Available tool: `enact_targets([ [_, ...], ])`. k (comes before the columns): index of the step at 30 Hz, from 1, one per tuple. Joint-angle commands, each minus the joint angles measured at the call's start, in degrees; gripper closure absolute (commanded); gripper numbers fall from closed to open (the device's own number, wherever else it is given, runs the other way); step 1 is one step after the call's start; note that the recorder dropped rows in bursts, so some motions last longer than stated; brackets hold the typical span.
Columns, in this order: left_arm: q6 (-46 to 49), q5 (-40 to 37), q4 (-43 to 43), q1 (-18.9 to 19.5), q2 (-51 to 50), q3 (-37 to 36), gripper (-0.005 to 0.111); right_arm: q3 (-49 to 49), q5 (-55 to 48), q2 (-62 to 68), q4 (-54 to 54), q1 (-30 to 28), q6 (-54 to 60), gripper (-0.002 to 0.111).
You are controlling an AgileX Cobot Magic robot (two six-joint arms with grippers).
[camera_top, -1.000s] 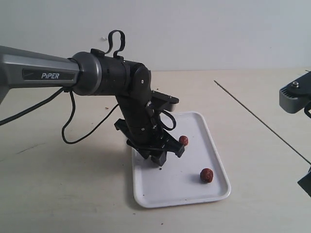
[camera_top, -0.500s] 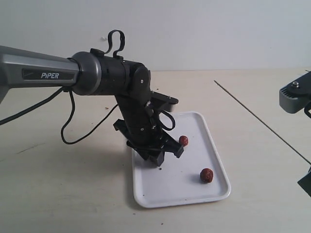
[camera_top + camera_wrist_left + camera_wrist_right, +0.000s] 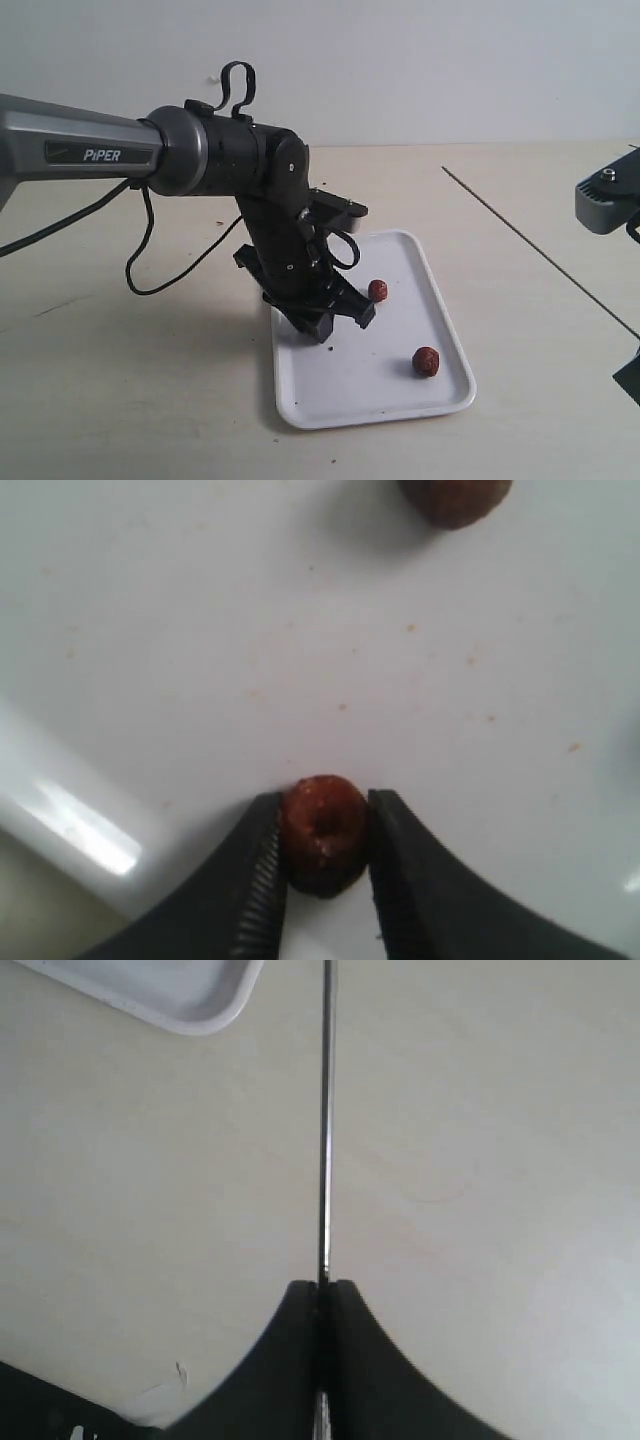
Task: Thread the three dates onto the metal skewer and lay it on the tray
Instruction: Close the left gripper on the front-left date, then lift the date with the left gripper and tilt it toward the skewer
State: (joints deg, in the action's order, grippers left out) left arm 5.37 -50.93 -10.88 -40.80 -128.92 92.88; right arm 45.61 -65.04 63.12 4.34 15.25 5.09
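Note:
A white tray [image 3: 440,300] lies on the table with two loose dates on it, one near its middle [image 3: 378,290] and one toward its front right [image 3: 426,361]. My left gripper [image 3: 335,318] hangs low over the tray's left part. In the left wrist view that gripper [image 3: 325,798] is shut on a third date [image 3: 322,830] just above the tray floor [image 3: 200,630]; another date [image 3: 455,495] lies farther off. The held date is hidden in the exterior view. My right gripper [image 3: 322,1285] is shut on the thin metal skewer [image 3: 325,1120], which slants over the table [image 3: 530,245].
The left arm's black cable [image 3: 150,270] loops over the table left of the tray. The right arm's grey body [image 3: 608,198] shows at the right edge. A tray corner [image 3: 190,1005] lies beside the skewer in the right wrist view.
The left gripper has shifted slightly left over the tray. The two loose dates and the skewer have stayed put.

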Motion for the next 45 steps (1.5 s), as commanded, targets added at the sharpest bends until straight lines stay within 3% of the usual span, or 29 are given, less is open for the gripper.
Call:
enact_targets([
  [1, 4.5, -1.2, 0.1, -0.1, 2.6, -0.5, 0.078, 0.0, -1.7, -0.5, 0.7, 0.0, -0.7, 0.108],
  [7, 13.3, -2.4, 0.2, -0.1, 6.2, -0.5, 0.078, 0.0, -4.9, -0.5, 0.5, 0.0, -0.7, 0.108],
  [14, 56.9, -4.2, 0.2, -0.1, 10.5, -0.5, 0.078, 0.0, -4.9, -0.5, -6.0, 0.0, 3.3, 0.108],
  [19, 74.0, -4.3, 0.0, -0.1, 11.6, -0.5, 0.078, -0.1, -4.9, -0.5, -12.9, 0.0, 6.4, 0.108],
  [27, 88.7, -3.9, 0.3, 1.1, 12.1, -0.5, 0.078, -0.1, -4.9, -0.5, -14.5, 0.1, 7.4, 0.108],
  [35, 92.3, -0.5, 0.0, 3.6, 13.3, -0.5, 0.078, -3.3, -4.9, 0.6, -17.4, 0.1, 9.8, 0.108],
  [45, 99.4, -0.6, -1.6, 3.6, 13.4, -0.5, 0.078, -3.8, -4.9, 4.4, -28.6, 0.1, 16.3, 0.108],
])
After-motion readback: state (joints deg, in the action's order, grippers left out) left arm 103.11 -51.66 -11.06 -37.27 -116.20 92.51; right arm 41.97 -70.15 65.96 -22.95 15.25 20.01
